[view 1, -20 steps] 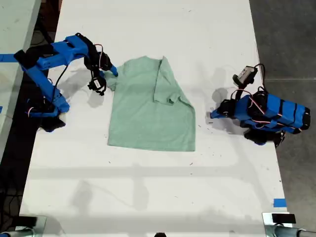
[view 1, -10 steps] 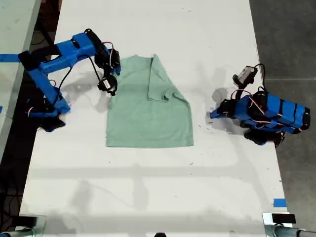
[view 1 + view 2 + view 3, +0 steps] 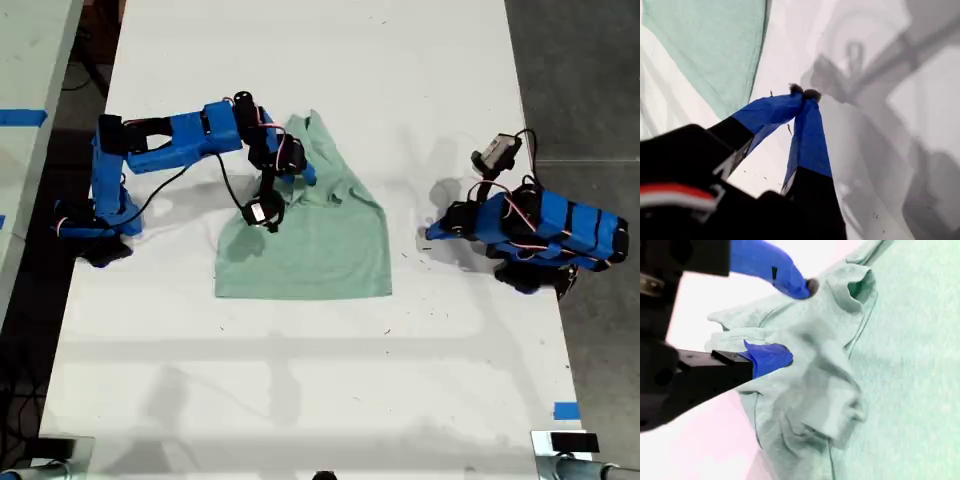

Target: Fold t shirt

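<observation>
T shirt (image 3: 310, 240) fabric is being pinched by my second hand (image 3: 790, 322), fingers slightly parted. My first hand (image 3: 805, 93) is being held pressed together, empty, over the counter (image 3: 300, 400).

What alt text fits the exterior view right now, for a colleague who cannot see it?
My second pincer reaches over the mint-green t shirt, with bunched cloth between its fingers, on a white table. My first pincer rests shut on the table toward the exterior view's right, clear of the shirt.

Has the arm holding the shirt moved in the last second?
Yes. My second gripper swung toward the exterior view's right, over the t shirt, away from its base.
</observation>
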Controlling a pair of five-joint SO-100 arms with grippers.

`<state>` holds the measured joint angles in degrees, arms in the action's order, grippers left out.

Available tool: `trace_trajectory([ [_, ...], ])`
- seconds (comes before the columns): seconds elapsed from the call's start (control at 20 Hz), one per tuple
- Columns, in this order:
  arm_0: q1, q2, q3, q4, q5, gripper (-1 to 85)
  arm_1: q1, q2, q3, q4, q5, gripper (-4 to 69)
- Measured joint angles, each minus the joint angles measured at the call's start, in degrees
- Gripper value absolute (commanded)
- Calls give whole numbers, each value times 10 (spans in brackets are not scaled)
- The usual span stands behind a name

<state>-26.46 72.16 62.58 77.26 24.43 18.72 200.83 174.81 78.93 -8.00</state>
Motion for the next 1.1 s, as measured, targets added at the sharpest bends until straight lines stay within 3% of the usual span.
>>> trace_trajectory([
  [0.15,-12,57,41,50,0,-1,0,0,0,0,0,-3],
  [0.35,-50,319,180,44,-4,-1,0,0,0,0,0,-3],
  [0.45,-35,487,326,-13,-21,-1,0,0,0,0,0,-3],
  [0.7,105,986,861,-226,-162,-2,0,0,0,0,0,-3],
  [0.9,122,1293,1182,-239,-175,-2,0,0,0,0,0,-3],
  [1.1,120,1337,1206,-240,-175,-2,0,0,0,0,0,-3],
])
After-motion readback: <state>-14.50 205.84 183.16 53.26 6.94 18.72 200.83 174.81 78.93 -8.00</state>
